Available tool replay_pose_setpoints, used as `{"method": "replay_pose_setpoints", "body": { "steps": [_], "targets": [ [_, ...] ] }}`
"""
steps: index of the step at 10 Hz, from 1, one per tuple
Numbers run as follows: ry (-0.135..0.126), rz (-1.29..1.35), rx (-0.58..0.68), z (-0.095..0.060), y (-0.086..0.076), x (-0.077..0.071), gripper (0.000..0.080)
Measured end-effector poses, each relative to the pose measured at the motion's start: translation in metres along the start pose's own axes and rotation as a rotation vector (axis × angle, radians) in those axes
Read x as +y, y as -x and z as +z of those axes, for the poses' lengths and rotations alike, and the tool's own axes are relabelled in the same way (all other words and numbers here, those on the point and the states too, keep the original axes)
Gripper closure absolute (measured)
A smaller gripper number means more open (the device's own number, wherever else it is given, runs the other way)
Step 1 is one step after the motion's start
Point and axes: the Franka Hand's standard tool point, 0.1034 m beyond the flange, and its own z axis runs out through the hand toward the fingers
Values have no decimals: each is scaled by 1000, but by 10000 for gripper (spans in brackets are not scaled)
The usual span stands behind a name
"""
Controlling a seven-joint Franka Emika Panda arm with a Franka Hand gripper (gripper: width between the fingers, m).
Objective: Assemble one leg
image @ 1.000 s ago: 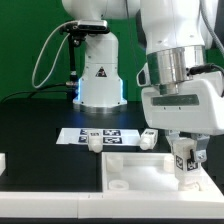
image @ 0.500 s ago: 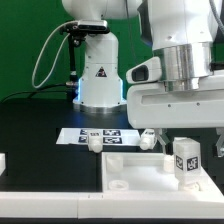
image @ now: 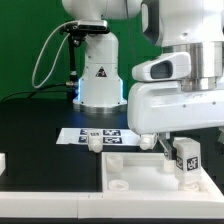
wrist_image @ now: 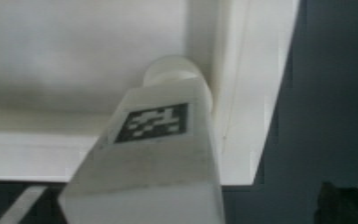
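Note:
A leg (image: 185, 162), a chunky white post with a square tag, stands upright on the large white panel (image: 140, 170) near its corner at the exterior view's right. My gripper (image: 185, 150) hangs over it, with a finger on each side. In the wrist view the leg (wrist_image: 158, 150) rises between the dark fingers (wrist_image: 345, 200). A gap shows between the leg and one finger, so the gripper (wrist_image: 185, 208) is open around it. Two more legs (image: 92, 141) (image: 147, 140) lie on the black table behind the panel.
The marker board (image: 108, 132) lies behind the two loose legs. The robot's white base (image: 98, 75) stands at the back. Another white part (image: 3, 160) shows at the exterior view's left edge.
The hand has turned about its vertical axis above the leg and now shows its broad side. The leg has stayed in place with its tag still facing the camera.

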Motion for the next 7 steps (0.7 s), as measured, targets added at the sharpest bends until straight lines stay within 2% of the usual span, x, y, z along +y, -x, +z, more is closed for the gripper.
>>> {"method": "replay_pose_setpoints", "body": {
  "steps": [2, 3, 4, 7],
  "targets": [
    [1, 18, -1, 1, 0, 0, 394],
    [0, 58, -1, 1, 1, 0, 394],
    [3, 134, -2, 1, 1, 4, 510],
    [9, 515, 2, 3, 1, 10, 510]
  ]
}}
